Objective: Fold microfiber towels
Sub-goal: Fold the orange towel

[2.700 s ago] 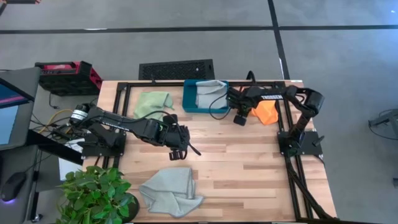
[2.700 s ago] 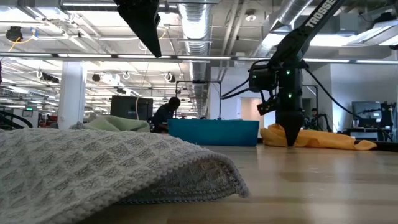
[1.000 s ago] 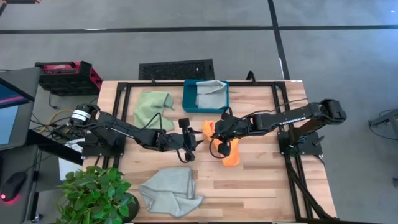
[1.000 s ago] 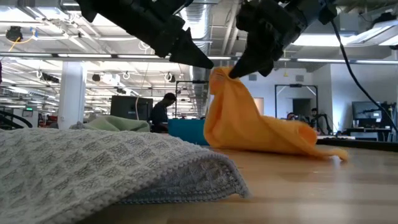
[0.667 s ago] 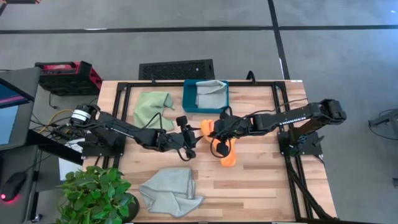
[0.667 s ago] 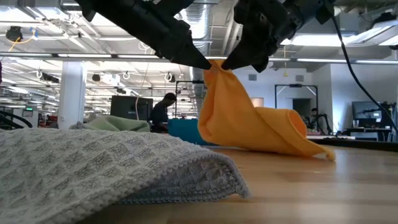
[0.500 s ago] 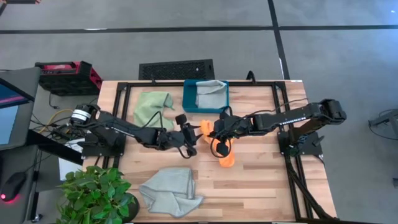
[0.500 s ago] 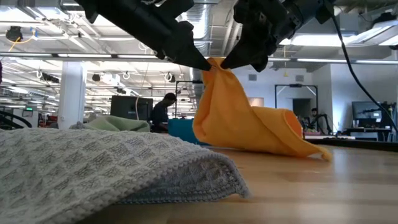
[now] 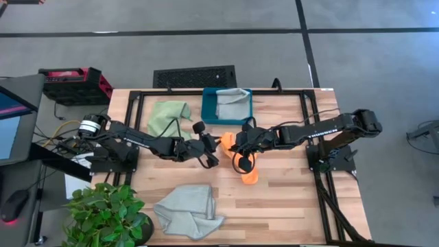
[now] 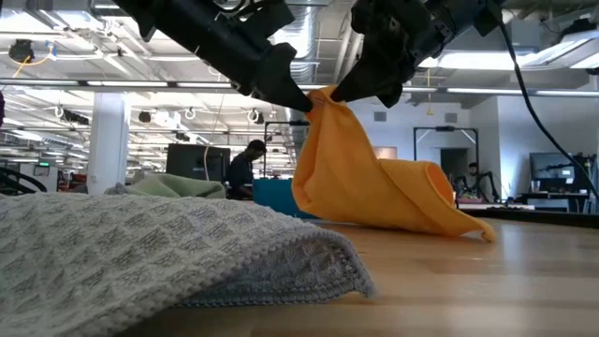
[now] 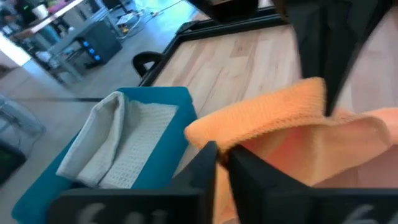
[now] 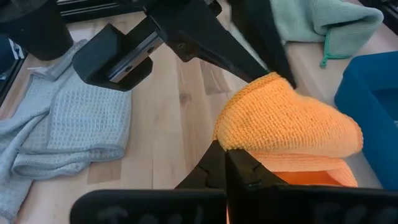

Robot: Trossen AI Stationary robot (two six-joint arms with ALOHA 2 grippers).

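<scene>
The orange towel (image 9: 245,167) is bunched near the table's middle. Its peak is raised (image 10: 318,101) and its lower end trails on the wood. My left gripper (image 10: 304,101) reaches in from the table's left and is shut on that peak. My right gripper (image 10: 340,94) reaches in from the right and is shut on the same peak, right beside it. A light green towel (image 9: 168,113) lies crumpled at the far left. One grey towel (image 9: 186,209) lies rumpled near the front edge. Another grey towel (image 9: 232,99) lies in the teal tray (image 9: 208,113). My left gripper pinches the orange towel's raised folded top (image 11: 249,140) between its two fingers. They come slanting down from the table's left. The towel hangs below them, clear of the table there. My right gripper pinches the same raised top (image 12: 249,142) between its two fingers, slanting down from the table's right. The cloth drapes slack below the fingers. Its lower end (image 10: 445,223) rests on the table.
The teal tray stands at the far edge, just behind the two grippers. A potted plant (image 9: 106,216) stands at the near left corner. Black frame rails (image 9: 137,130) run along the table's left, far and right sides. Bare wood (image 9: 288,199) lies at the near right.
My left gripper has moved toward the far edge to the orange towel's raised top, and has taken hold there. My right gripper has lifted the towel's top and brought it to the table's middle, while the towel's lower end has stayed on the wood.
</scene>
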